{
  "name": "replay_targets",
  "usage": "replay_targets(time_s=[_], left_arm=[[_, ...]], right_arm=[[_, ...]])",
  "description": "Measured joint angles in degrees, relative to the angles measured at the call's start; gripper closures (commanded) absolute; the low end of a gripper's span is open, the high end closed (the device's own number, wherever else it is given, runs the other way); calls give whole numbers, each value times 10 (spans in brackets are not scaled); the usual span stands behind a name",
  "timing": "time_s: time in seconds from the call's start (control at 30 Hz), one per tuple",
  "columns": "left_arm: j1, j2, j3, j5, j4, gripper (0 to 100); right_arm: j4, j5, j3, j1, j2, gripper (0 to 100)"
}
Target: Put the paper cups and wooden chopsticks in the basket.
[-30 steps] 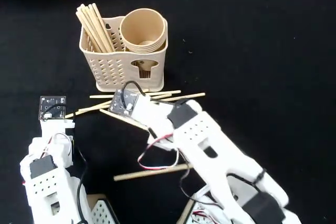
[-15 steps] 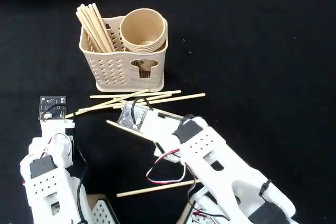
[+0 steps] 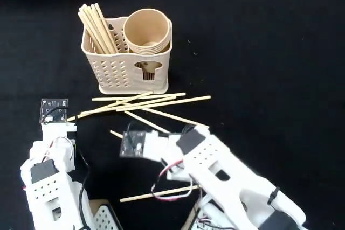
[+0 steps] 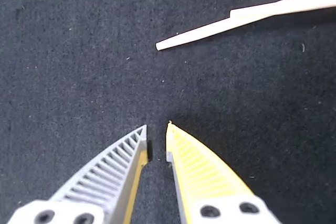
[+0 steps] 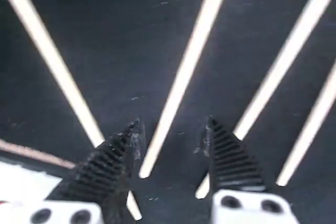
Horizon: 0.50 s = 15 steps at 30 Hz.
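A cream perforated basket (image 3: pixel 121 68) stands at the back left and holds stacked paper cups (image 3: pixel 147 29) and a bundle of wooden chopsticks (image 3: pixel 97 25). Several loose chopsticks (image 3: pixel 148 102) lie fanned on the black cloth just in front of it. My right gripper (image 5: pixel 173 127) is open low over the cloth, and the end of one chopstick (image 5: pixel 189 66) lies between its fingers. The right arm (image 3: pixel 205 160) reaches in from the front right. Over bare cloth at the front left, my left gripper (image 4: pixel 156 126) is slightly open and empty, with a chopstick tip (image 4: pixel 210 31) lying beyond it.
One chopstick (image 3: pixel 156 193) lies apart near the front, partly under the right arm and its red and white wires. The left arm (image 3: pixel 51 165) stands at the front left corner. Black cloth stretches open to the right of the basket.
The right arm has drawn back from the chopstick pile towards the table's front, uncovering more sticks. The lone front chopstick has slid nearer the front edge. The left arm has not moved.
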<state>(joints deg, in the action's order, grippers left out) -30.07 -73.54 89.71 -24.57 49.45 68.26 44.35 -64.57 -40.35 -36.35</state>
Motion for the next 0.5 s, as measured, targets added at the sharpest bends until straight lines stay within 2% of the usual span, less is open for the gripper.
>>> replay_targets(time_s=[0.23, 0.33, 0.5], left_arm=[[0, 0, 0, 0, 0, 917], [-8, 0, 0, 30, 0, 917], [-109, 4, -10, 107, -30, 917]], right_arm=[[5, 3, -58, -11, -46, 763], [5, 14, -60, -19, -52, 752], [5, 24, -68, -55, -52, 751]])
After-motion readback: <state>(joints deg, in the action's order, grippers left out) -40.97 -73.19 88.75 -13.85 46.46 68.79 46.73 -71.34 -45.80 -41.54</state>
